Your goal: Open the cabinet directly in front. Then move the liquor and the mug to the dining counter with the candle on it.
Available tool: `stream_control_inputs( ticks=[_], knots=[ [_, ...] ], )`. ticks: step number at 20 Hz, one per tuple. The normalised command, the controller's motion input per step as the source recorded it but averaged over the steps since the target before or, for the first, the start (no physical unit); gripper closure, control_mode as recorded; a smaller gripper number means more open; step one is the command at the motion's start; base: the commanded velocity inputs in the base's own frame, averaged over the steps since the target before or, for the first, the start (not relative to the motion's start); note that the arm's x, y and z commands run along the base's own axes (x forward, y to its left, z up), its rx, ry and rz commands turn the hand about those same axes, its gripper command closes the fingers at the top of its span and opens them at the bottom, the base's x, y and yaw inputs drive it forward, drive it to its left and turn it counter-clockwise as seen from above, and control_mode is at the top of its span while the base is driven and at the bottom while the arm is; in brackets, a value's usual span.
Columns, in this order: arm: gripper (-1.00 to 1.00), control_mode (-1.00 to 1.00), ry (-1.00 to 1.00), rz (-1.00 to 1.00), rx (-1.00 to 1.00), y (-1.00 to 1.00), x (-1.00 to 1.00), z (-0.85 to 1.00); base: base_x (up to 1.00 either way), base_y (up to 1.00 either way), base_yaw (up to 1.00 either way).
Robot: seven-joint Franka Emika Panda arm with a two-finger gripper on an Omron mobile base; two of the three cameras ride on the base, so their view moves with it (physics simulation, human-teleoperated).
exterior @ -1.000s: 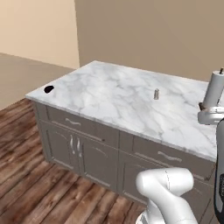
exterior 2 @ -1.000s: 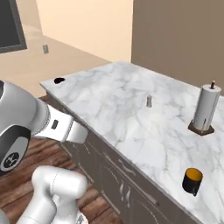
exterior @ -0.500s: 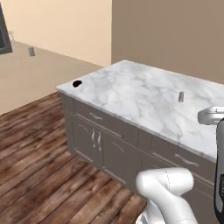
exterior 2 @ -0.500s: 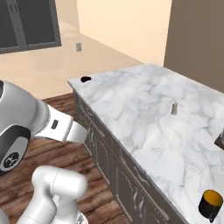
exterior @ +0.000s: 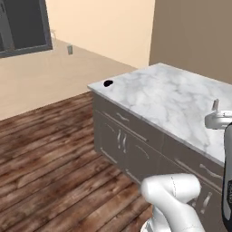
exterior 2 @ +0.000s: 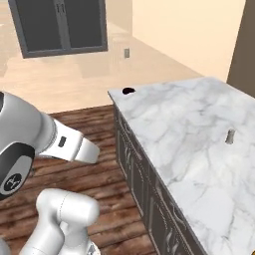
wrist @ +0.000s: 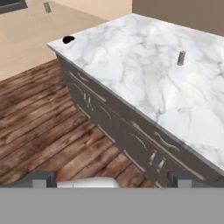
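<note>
Whole view has swung since the earlier frames: base is turning, so the paper-towel roll and the mug have slid out of view on the right; nothing on the dining counter itself has moved. Candle (exterior 2: 230,136) stands upright mid-top, well apart from the near corner and the small black spot (exterior 2: 128,91) there. Jaws (wrist: 111,181) spread wide, holding nothing, tips high over the floor beside the counter front. Risk, as I judge it: with the base swinging, the arm could clip the counter's corner or drawer handles. Open wood floor (exterior: 50,154) lies off that corner, ample room to drive.
</note>
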Motion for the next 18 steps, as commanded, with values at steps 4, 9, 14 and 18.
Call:
stream_control_inputs(
  ticks=[4, 9, 14, 18],
  knots=[
    [-1.00, 1.00, 0.00, 0.00, 0.00, 0.00, 0.00, 0.00, 0.00, 0.03, 0.34],
    [-1.00, 1.00, 0.00, 0.00, 0.00, 0.00, 0.00, 0.00, 0.00, 0.09, 0.34],
    [-1.00, 1.00, 0.00, 0.00, 0.00, 0.00, 0.00, 0.00, 0.00, 0.11, 0.31],
    [-1.00, 1.00, 0.00, 0.00, 0.00, 0.00, 0.00, 0.00, 0.00, 0.06, 0.30]
  ],
)
